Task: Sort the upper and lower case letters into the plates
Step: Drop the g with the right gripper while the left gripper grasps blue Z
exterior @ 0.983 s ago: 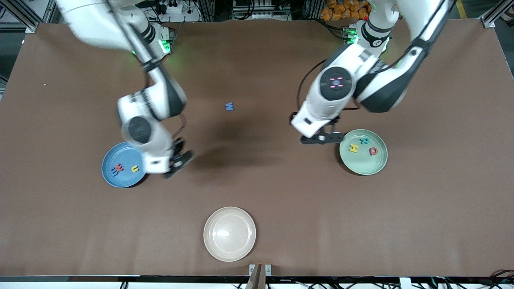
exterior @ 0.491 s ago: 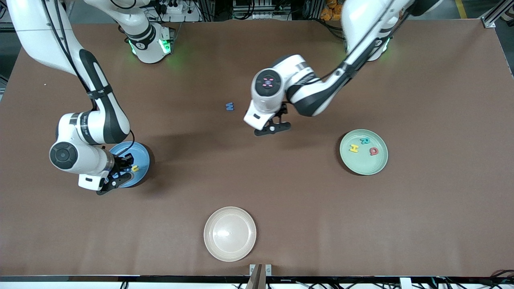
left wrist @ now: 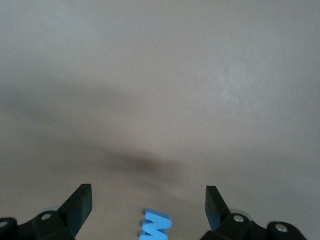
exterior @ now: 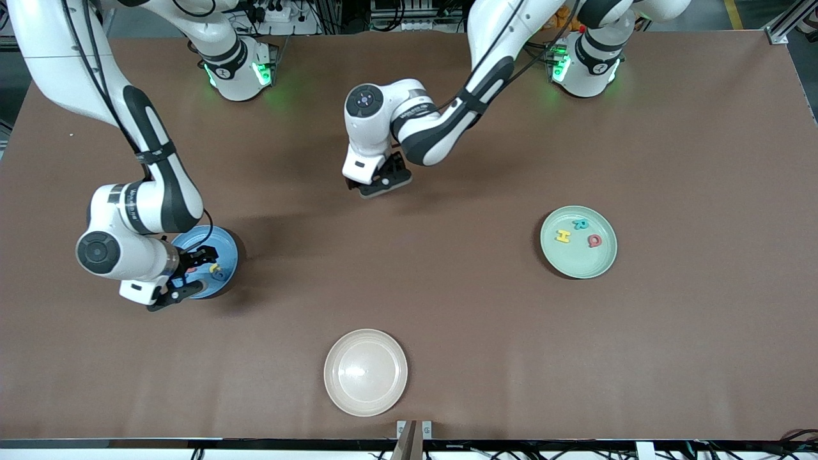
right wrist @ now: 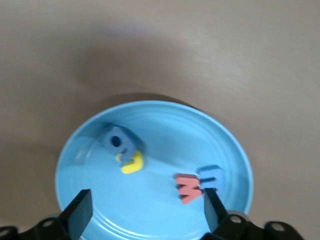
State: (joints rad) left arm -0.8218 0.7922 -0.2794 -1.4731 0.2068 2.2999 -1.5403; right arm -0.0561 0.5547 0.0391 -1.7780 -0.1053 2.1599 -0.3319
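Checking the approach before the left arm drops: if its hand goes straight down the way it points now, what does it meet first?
Most likely the blue letter on the table: the left hand is open over it, the letter between its fingers. Nothing else shows in that line, though the height above it is unclear.

The blue plate (right wrist: 100,215) is seen from above, resting on the brown table (right wrist: 240,65). Four letters lie in the plate: a dark blue letter (right wrist: 119,141), possibly touching a yellow letter (right wrist: 132,163), and a red letter (right wrist: 188,186) touching a blue letter (right wrist: 212,176). The right gripper (right wrist: 148,212) is positioned over the plate, fingers spread apart, nothing held.
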